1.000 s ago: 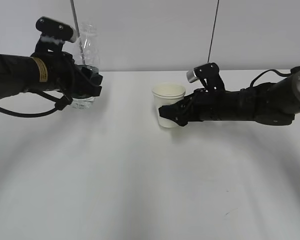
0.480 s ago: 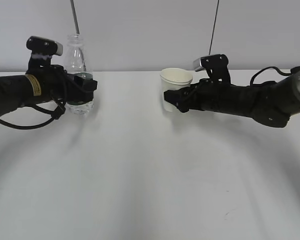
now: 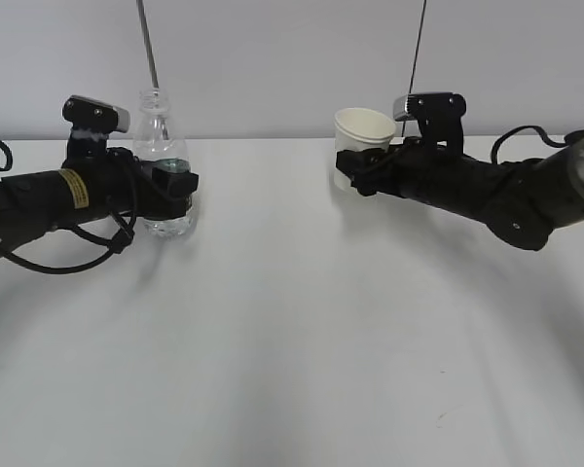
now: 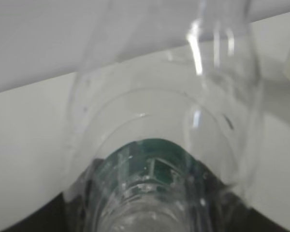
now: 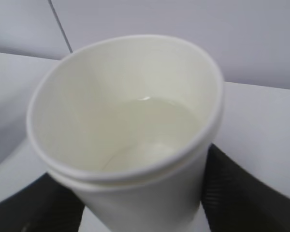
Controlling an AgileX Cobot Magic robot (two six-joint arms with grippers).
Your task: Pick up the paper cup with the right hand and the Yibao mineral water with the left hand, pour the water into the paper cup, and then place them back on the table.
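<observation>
The Yibao mineral water [image 3: 163,161], a clear uncapped bottle with a dark green label, stands upright at the left of the white table [image 3: 292,341]. My left gripper [image 3: 170,183] is shut on its lower body. In the left wrist view the bottle [image 4: 164,145] fills the frame, with the green label low down. The paper cup [image 3: 362,136] is cream-white and held a little above the table at the back right. My right gripper [image 3: 355,175] is shut on its lower wall. In the right wrist view the cup [image 5: 130,125] holds clear water [image 5: 154,128] in its bottom.
A grey wall runs behind the table's far edge. Two thin dark rods [image 3: 150,49] [image 3: 419,49] hang in front of it, above the bottle and the cup. Black cables [image 3: 68,258] loop under the left arm.
The left arm kept the bottle upright and lowered it to the table. The right arm carried the cup up and to the right, towards the back.
</observation>
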